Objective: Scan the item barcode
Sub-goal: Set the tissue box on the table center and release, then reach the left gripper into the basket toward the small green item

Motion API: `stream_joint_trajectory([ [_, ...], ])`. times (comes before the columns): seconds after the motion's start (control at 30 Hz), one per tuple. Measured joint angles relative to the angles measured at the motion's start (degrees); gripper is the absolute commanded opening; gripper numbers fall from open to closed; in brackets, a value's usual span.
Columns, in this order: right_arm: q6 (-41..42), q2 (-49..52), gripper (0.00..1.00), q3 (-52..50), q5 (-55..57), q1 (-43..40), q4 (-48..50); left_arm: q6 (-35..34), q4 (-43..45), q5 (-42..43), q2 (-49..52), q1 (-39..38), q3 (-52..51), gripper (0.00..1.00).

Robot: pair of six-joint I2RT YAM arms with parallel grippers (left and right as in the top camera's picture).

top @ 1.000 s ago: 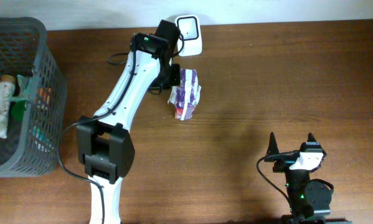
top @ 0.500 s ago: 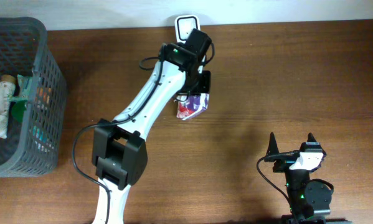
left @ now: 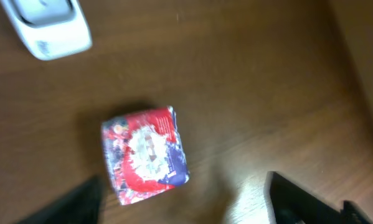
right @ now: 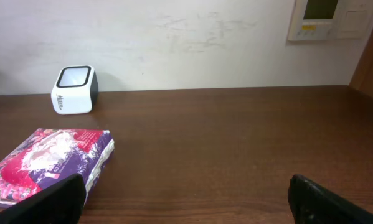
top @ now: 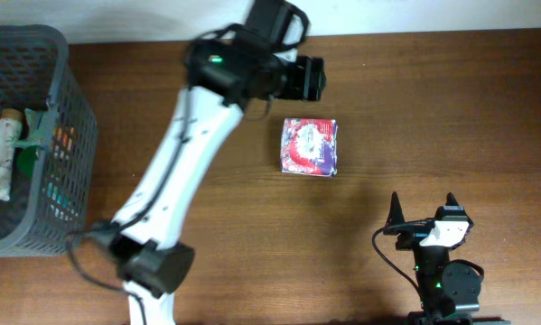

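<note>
Right now the packet [top: 309, 146], wrapped in red, purple and white film, lies flat on the brown bench [top: 451, 108], free of both arms. Beyond it, near the bench's far edge, hangs the left end effector [top: 313, 79], blurred in the overhead view. Its wrist camera shows the two dark fingers [left: 301, 199] spread wide, released, with nothing between them and the packet below on the wood. In that same view the white barcode scanner [left: 47, 28] sits at the upper left, well apart from the packet; from overhead the left arm [top: 184, 162] covers it. The right end effector [top: 423, 204] rests near the bench's front edge, well apart from the packet, its fingers [right: 335, 200] likewise spread and empty. Its camera looks across the bench to the packet at the lower left and the scanner, dark window on top, standing by the pale wall [right: 174, 37]. A grey mesh basket [top: 79, 135] holding a few items stands at the bench's left end.
</note>
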Motion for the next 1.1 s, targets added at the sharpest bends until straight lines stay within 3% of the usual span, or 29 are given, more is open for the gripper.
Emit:
stream_joint_trajectory([
  [0.17, 0.0, 0.0, 0.99, 0.0, 0.0, 0.0, 0.0, 0.1, -3.3, 0.2, -7.5, 10.0, 0.3, 0.99],
  [0.4, 0.0, 0.0, 0.99, 0.0, 0.0, 0.0, 0.0, 0.0, -6.9, -0.3, -14.3, 31.3, 0.3, 0.99],
  [0.63, 0.0, 0.0, 0.99, 0.0, 0.0, 0.0, 0.0, 0.0, -14.2, -15.0, -15.5, 50.3, 0.1, 0.99],
  [0.9, 0.0, 0.0, 0.99, 0.0, 0.0, 0.0, 0.0, -2.1, -12.9, -20.5, -7.1, 59.9, -0.6, 0.96],
  [1.1, 0.0, 0.0, 0.99, 0.0, 0.0, 0.0, 0.0, -1.2, -14.4, -24.7, 1.0, 61.3, -1.3, 0.94],
])
